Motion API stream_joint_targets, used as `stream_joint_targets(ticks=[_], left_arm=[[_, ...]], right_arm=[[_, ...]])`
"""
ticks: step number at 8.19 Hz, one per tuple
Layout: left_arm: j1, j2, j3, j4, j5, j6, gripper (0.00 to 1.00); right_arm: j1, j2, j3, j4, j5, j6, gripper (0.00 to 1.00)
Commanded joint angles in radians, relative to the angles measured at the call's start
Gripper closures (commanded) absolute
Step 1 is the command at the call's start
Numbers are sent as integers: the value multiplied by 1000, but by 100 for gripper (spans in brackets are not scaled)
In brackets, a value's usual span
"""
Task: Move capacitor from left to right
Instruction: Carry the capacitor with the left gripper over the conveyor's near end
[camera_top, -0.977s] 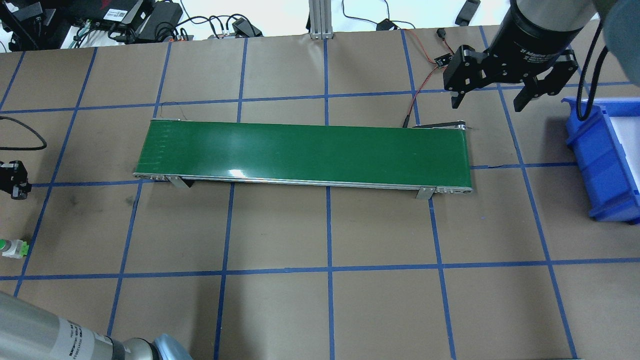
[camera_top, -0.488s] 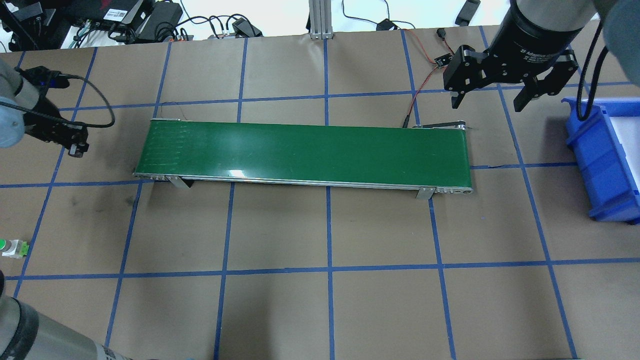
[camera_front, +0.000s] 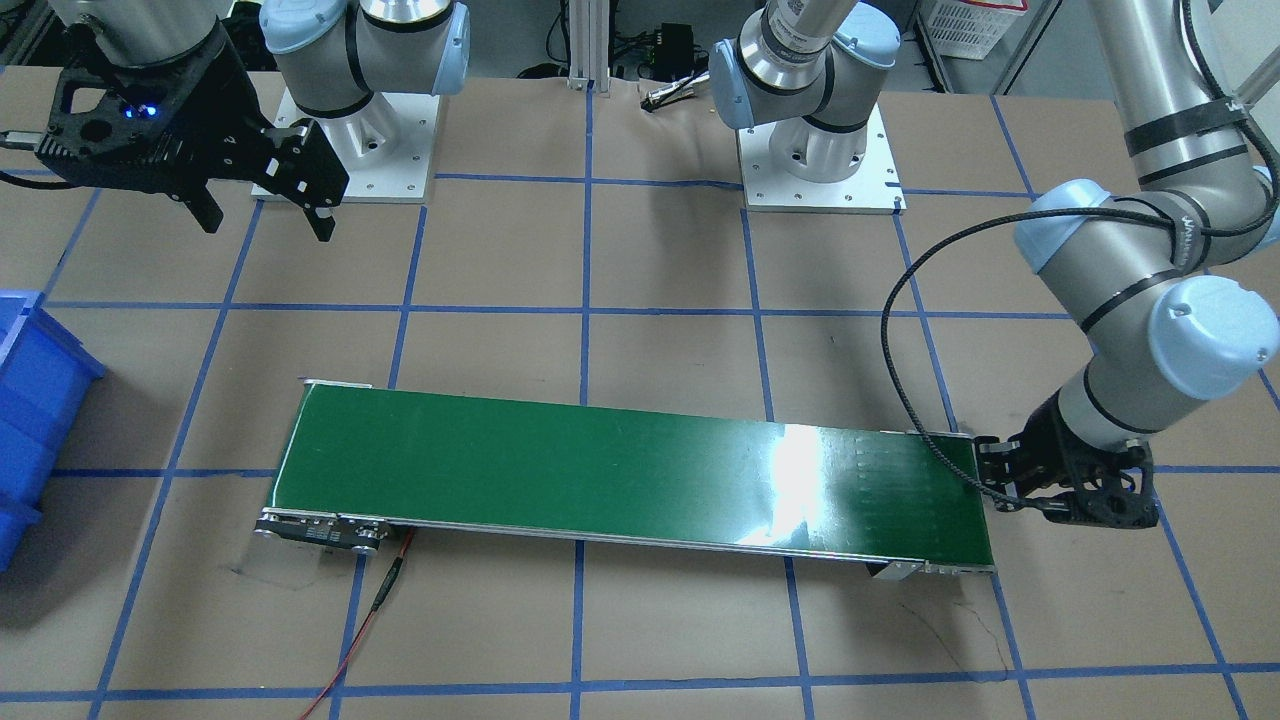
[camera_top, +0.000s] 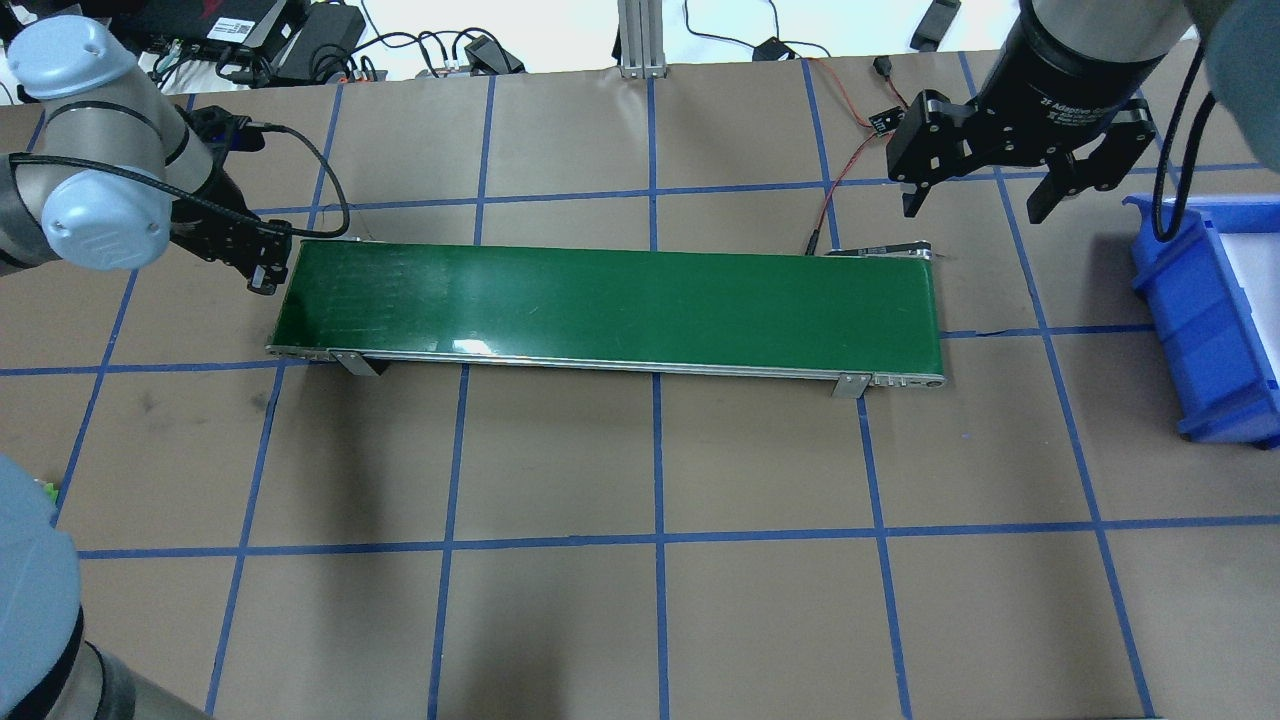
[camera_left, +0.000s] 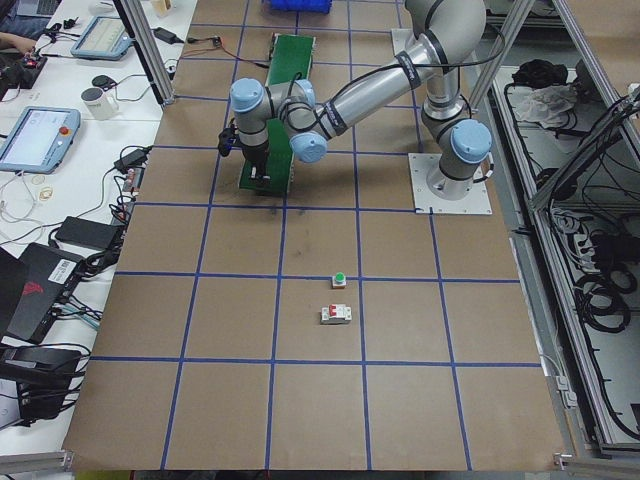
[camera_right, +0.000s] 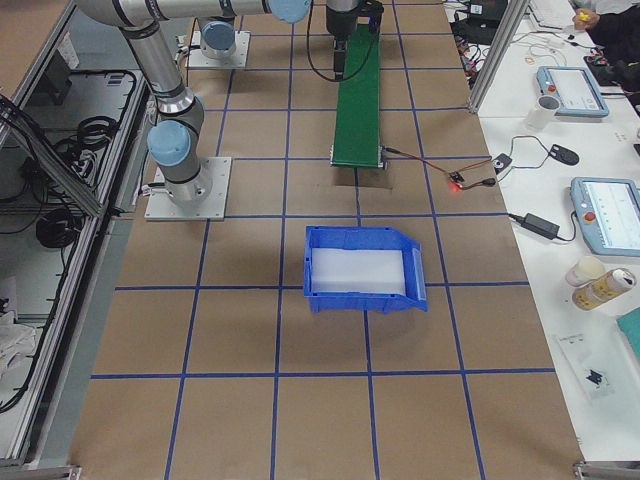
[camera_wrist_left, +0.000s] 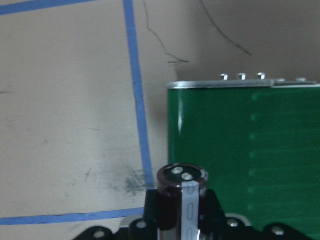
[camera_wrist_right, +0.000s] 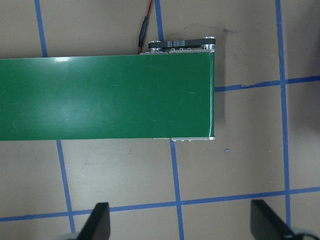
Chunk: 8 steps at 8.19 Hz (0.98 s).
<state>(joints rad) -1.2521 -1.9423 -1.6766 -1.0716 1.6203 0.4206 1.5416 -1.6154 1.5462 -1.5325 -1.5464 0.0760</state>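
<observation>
The capacitor (camera_wrist_left: 175, 200), a stubby dark-brown cylinder with a pale stripe, stands upright between my left gripper's jaws in the left wrist view. My left gripper (camera_top: 262, 272) is shut on it just off the left end of the green conveyor belt (camera_top: 610, 305), and also shows in the front view (camera_front: 995, 483). The capacitor itself is hidden in the wide views. My right gripper (camera_top: 975, 205) is open and empty, hovering beyond the belt's right end; its fingers (camera_wrist_right: 97, 222) frame the belt end (camera_wrist_right: 105, 97) from above.
A blue bin (camera_top: 1215, 310) stands at the right of the table, beyond the belt. A green-topped push button (camera_left: 339, 279) and a white circuit breaker (camera_left: 336, 315) lie on the table's left part. A red wire (camera_top: 840, 170) runs to the belt's far right corner.
My left arm has swung in from the table's left edge to the left end of the belt, carrying the capacitor. The right arm has not moved.
</observation>
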Motion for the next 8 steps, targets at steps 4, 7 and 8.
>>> stream_joint_targets(ticks=[4,7,8], left_arm=[[-69,-21,0,-34,-13,-144,100],[-70,-26,-3,-34,-16,-148,100],[-70,-27,-5,-33,-17,-158,100]], right_arm=[[0,0,0,0,-1,-1,0],[0,0,0,0,-1,-1,0],[0,0,0,0,-1,-1,0]])
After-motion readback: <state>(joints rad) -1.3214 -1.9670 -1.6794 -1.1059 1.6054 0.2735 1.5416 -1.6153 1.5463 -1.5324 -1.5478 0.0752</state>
